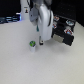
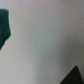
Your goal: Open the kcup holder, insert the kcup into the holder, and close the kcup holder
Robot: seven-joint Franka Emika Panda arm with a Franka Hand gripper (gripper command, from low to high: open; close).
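Exterior view: my gripper (image 1: 39, 42) hangs just beside the kcup (image 1: 33, 45) on the white table (image 1: 20, 65), probably lining up a pick; black kcup holder (image 1: 68, 31) well apart; wrist view: blurred tabletop; finger state unclear.

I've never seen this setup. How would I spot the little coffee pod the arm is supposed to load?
Start at the white robot arm in the middle of the pale table. Just below its gripper, toward the exterior view's left, stands the kcup. It is the only tiny white cylinder with a green top, alone on bare table.
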